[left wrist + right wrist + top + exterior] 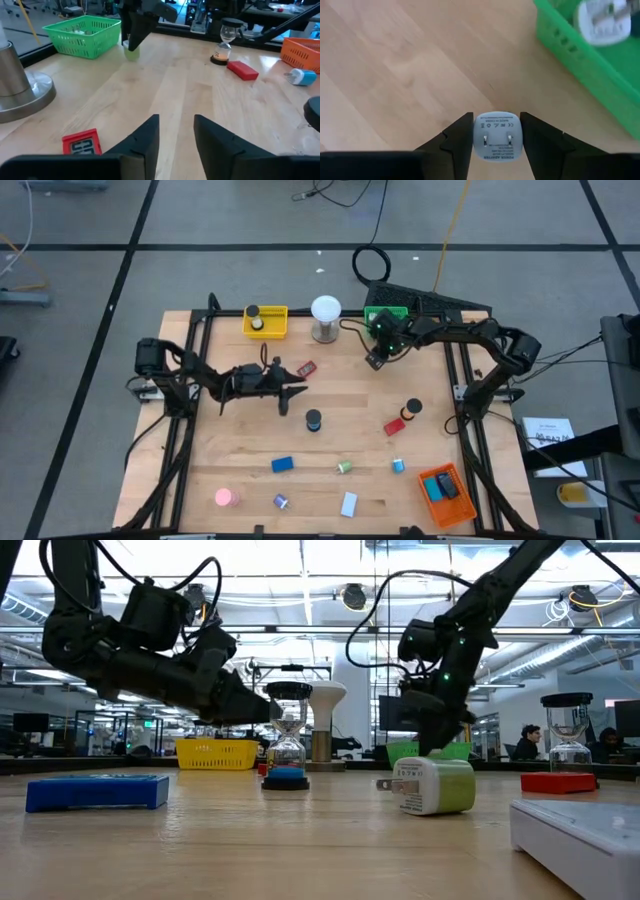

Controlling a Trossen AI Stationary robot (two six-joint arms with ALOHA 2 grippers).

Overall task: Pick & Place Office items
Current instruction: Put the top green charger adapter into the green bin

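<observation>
The right wrist view shows the right pincer point(496, 137) gripping a plug adapter point(496, 136).

The left arm is being stretched from the table's 9 o'clock edge toward the centre, lying low, with the left gripper point(297, 388) pointed toward 3 o'clock and its fingers point(145, 137) being kept slightly apart with nothing between them. The right arm is being reached from the 3 o'clock edge toward 12 o'clock, its wrist bent downward, and the right gripper point(377, 357) is being kept closed on a small white power adapter point(496, 135).
</observation>
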